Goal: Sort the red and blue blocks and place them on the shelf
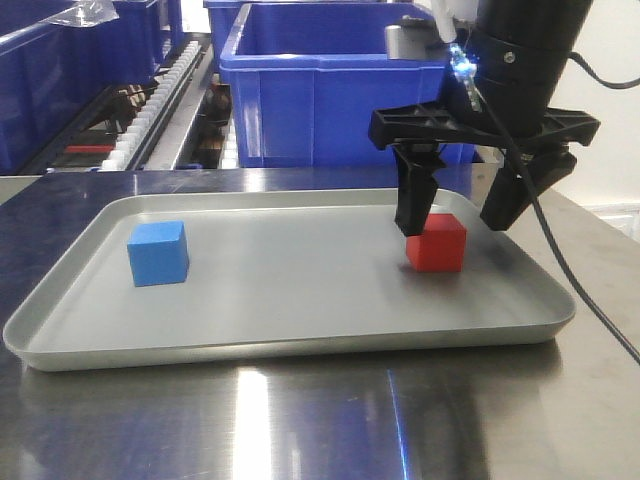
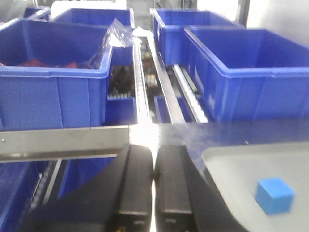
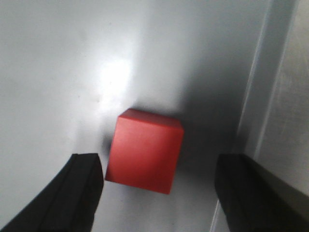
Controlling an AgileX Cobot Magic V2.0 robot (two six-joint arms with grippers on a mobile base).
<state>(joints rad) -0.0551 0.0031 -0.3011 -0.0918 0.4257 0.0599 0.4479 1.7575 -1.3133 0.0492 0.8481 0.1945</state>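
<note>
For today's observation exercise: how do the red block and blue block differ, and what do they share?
The red block sits on the right of the tray, the blue block on its left. The open right gripper hangs over the red block; none is near the blue block. Both are plain, like-sized cubes lying flat.

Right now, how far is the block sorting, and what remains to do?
Done: nothing yet; the red block and the blue block both sit on the tray, none on the shelf. In hand: the right tool is open, straddling the red block, not gripping. The left tool is shut, away from the blue block. Left: grasp, lift and place both blocks.
</note>
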